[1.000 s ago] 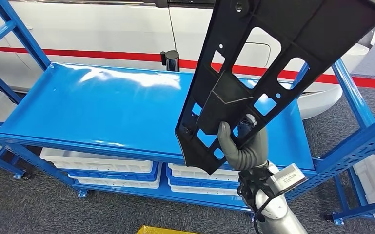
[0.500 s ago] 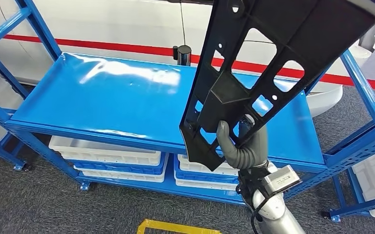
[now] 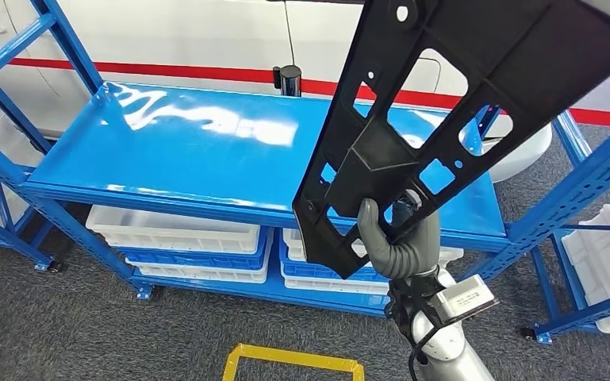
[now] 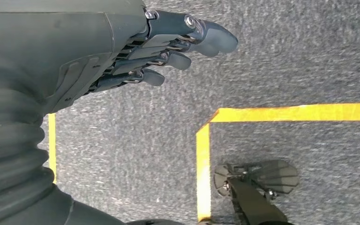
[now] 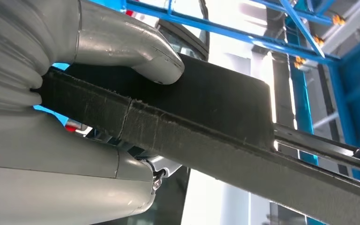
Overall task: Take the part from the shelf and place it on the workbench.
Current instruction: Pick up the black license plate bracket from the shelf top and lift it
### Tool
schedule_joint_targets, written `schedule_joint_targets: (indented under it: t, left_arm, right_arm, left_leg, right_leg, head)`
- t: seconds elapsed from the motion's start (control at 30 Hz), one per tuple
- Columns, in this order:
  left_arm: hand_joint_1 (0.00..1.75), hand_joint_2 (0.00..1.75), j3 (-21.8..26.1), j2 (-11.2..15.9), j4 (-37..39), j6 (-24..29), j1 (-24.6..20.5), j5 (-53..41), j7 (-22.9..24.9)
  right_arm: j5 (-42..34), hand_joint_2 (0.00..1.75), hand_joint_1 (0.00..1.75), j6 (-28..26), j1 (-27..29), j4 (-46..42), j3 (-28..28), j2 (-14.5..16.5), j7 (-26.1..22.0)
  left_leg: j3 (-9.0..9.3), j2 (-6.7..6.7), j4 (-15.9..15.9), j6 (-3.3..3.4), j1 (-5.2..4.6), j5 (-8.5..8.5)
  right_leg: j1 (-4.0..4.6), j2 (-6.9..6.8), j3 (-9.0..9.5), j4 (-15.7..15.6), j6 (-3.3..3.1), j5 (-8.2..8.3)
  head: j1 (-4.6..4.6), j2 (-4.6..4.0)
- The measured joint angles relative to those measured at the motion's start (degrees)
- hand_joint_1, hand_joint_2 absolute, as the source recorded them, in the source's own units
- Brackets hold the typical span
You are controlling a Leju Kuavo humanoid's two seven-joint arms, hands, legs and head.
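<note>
A long black plastic part with several cut-out holes rises from my right hand up past the picture's top right. That hand grips its lower end in front of the blue shelf, whose top board lies bare. Close up in the right wrist view, the thumb presses on the part's thick black edge. My left hand hangs over grey carpet, its fingers loosely extended and holding nothing.
White and blue bins sit on the lower shelf. Blue uprights stand at the right, a white vehicle body with a red stripe lies behind. Yellow floor tape marks the carpet below.
The whole scene has shifted between frames, so the camera has moved. The part stays in my right hand at about the same place in the picture.
</note>
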Motion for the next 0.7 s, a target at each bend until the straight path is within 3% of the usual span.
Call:
schedule_joint_targets:
  t: [0.07, 0.1, 0.13, 0.17, 0.2, 0.27, 0.33, 0.47, 0.53, 0.6, 0.63, 0.67, 0.7]
  left_arm:
    - [0.0, 1.75, 0.0, 0.0, 0.0, 0.0, 0.0, 0.0, 0.0]
    - [0.0, 1.75, 0.0, 0.0, 0.0, 0.0, 0.0, 0.0, 0.0]
    - [0.0, 1.75, 0.0, 0.0, 0.0, 0.0, 0.0, 0.0, 0.0]
    - [0.0, 1.75, 0.0, 0.0, 0.0, 0.0, 0.1, 0.0, 0.0]
    - [0.0, 1.75, 0.0, 0.0, 0.0, -0.1, 0.0, -0.1, 0.0]
    - [0.0, 1.75, 0.0, 0.1, 0.0, -0.1, -0.1, -0.1, 0.1]
    - [0.0, 1.75, 0.0, 0.0, 0.0, -0.2, -0.2, -0.1, 0.1]
    - [0.0, 1.75, 0.0, 0.0, 0.0, -0.2, -0.2, -0.2, 0.1]
    - [0.0, 1.75, 0.0, 0.1, 0.0, -0.2, -0.3, -0.2, 0.1]
    - [0.0, 1.75, 0.0, 0.2, 0.0, -0.2, -0.3, -0.2, 0.1]
    - [0.0, 1.75, 0.0, 0.2, 0.0, -0.2, -0.3, -0.2, 0.1]
    - [0.0, 1.75, 0.0, 0.2, 0.0, -0.2, -0.3, -0.2, 0.1]
    - [0.0, 1.75, 0.0, 0.2, 0.0, -0.2, -0.3, -0.2, 0.1]
  right_arm:
    - [0.1, 1.75, 1.75, -0.1, 0.3, 0.0, 0.0, 0.1, -0.2]
    - [0.1, 1.75, 1.75, -0.1, 0.5, 0.0, 0.0, 0.1, -0.2]
    - [0.2, 1.75, 1.75, -0.1, 0.7, 0.0, 0.0, 0.1, -0.3]
    - [0.4, 1.75, 1.75, -0.1, 0.9, 0.0, 0.0, 0.1, -0.4]
    - [0.6, 1.75, 1.75, -0.1, 1.0, 0.0, 0.0, 0.1, -0.5]
    - [0.9, 1.75, 1.75, -0.1, 1.2, 0.0, 0.0, 0.1, -0.9]
    - [1.1, 1.75, 1.75, -0.1, 1.3, -0.2, 0.0, 0.1, -1.3]
    - [1.6, 1.75, 1.75, -0.4, 1.5, -0.5, -0.1, 0.0, -1.6]
    - [1.9, 1.75, 1.75, -0.6, 1.6, -0.6, -0.3, 0.0, -1.6]
    - [2.2, 1.75, 1.75, -0.9, 1.6, -0.6, -0.4, 0.0, -1.6]
    - [2.2, 1.75, 1.75, -1.0, 1.6, -0.6, -0.5, 0.0, -1.6]
    - [2.3, 1.75, 1.75, -1.1, 1.6, -0.6, -0.5, 0.0, -1.6]
    - [2.3, 1.75, 1.75, -1.2, 1.6, -0.6, -0.5, 0.0, -1.6]
  left_leg:
    - [-1.91, 0.04, 6.9, -0.47, 0.22, -5.46]
    - [-2.63, 0.05, 10.4, -0.74, 0.34, -7.29]
    - [-2.73, 0.08, 12.6, -0.97, 0.47, -8.08]
    - [-1.83, 0.11, 12.8, -1.18, 0.62, -7.78]
    - [0.22, 0.14, 10.8, -1.36, 0.82, -6.72]
    - [6.08, 0.06, 2.7, -1.66, 1.17, -4.93]
    - [9.04, -0.29, -2.0, -1.22, 1.1, -4.32]
    - [7.7, -0.3, -2.5, 0.79, 0.73, -3.34]
    - [6.57, -0.11, -2.7, 1.96, 0.78, -2.34]
    - [5.17, -0.02, -2.7, 2.45, 0.62, -1.39]
    - [4.49, 0.03, -2.7, 2.5, 0.54, -0.9]
    - [3.87, 0.08, -2.7, 2.49, 0.49, -0.44]
    - [3.32, 0.12, -2.6, 2.43, 0.45, 0.02]
  right_leg:
    - [-0.15, -0.02, -0.78, 0.0, -0.42, 0.91]
    - [-0.14, -0.05, -1.28, 0.1, -0.38, 1.26]
    - [-0.14, -0.07, -1.76, 0.1, -0.3, 1.59]
    - [-0.19, -0.08, -2.2, 0.2, -0.16, 1.87]
    - [-0.28, -0.07, -2.57, 0.4, 0.02, 2.1]
    - [-0.37, -0.08, -3.27, 1.0, 0.4, 2.36]
    - [-0.17, -0.07, -3.85, 1.6, 0.87, 2.64]
    - [-0.21, 0.07, -5.2, 2.2, 2.26, 3.06]
    - [-0.28, 0.12, -7.27, 6.0, 2.02, 0.23]
    - [-0.29, 0.14, -10.1, 13.5, 1.53, -4.03]
    - [-0.29, 0.13, -11.0, 16.8, 1.59, -5.38]
    - [-0.28, 0.13, -11.01, 18.3, 1.84, -5.81]
    - [-0.27, 0.13, -9.91, 17.6, 2.24, -5.39]
  head:
    - [-0.1, 0.0]
    - [-0.13, 0.0]
    - [-0.13, 0.0]
    - [-0.15, 0.0]
    - [-0.16, 0.0]
    - [-0.21, 0.01]
    - [-0.11, 0.01]
    - [0.05, 0.0]
    - [0.16, 0.0]
    - [0.28, 0.0]
    - [0.26, 0.0]
    - [0.26, 0.0]
    - [0.27, 0.0]
